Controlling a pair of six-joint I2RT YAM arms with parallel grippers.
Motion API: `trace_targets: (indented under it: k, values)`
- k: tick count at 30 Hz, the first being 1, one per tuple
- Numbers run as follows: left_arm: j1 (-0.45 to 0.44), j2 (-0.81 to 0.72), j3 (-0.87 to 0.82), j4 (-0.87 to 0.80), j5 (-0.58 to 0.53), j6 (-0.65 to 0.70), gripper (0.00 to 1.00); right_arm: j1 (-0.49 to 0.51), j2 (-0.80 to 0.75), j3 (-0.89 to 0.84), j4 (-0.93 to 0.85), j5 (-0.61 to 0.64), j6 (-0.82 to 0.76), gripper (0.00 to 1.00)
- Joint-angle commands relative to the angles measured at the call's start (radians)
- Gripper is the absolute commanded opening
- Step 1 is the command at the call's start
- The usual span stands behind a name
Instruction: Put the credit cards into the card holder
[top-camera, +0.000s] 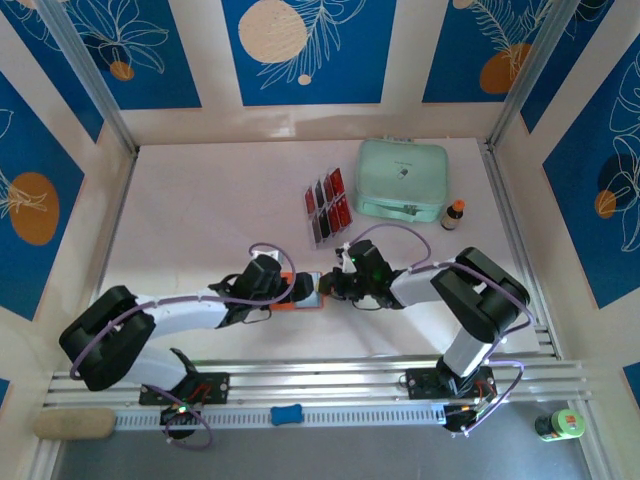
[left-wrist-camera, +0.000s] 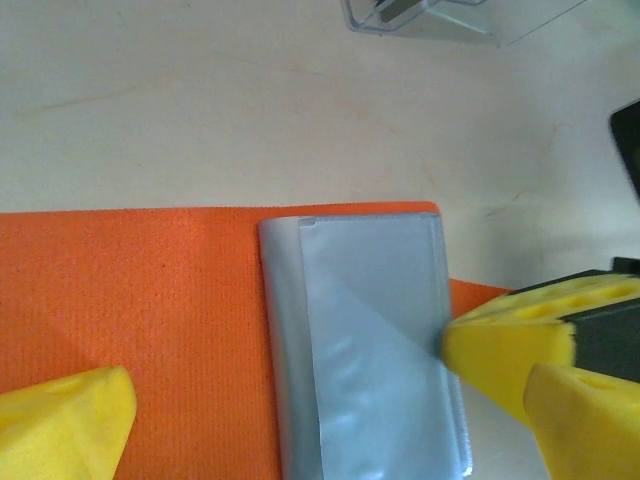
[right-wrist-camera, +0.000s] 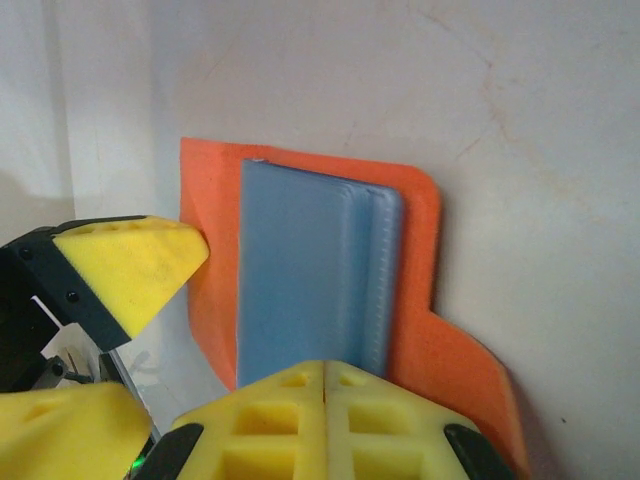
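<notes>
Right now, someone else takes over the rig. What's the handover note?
Left gripper: open, fingers spread over the open wallet.
Right gripper: shut, tip at the edge of the wallet's grey pocket; no card seen in it.
Cards: red and black, in the clear rack beyond the wallet, beside the green case.
Done: wallet lies open.
Left: every card in sight has yet to go in.
</notes>
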Motion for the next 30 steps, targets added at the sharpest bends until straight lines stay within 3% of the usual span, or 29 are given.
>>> trace_targets:
  k: [1,14,30]
  values:
    - [0.013,0.007,0.024,-0.067,-0.037,0.086,1.00,-0.009,-0.033,0.028,-0.061,0.006,-0.013,0.00]
    - [0.013,-0.013,0.007,-0.041,-0.015,0.085,1.00,-0.037,-0.007,0.145,-0.145,-0.040,-0.065,0.00]
    - [0.013,-0.071,0.056,-0.141,-0.032,0.135,1.00,-0.038,0.103,0.212,-0.221,-0.058,-0.122,0.00]
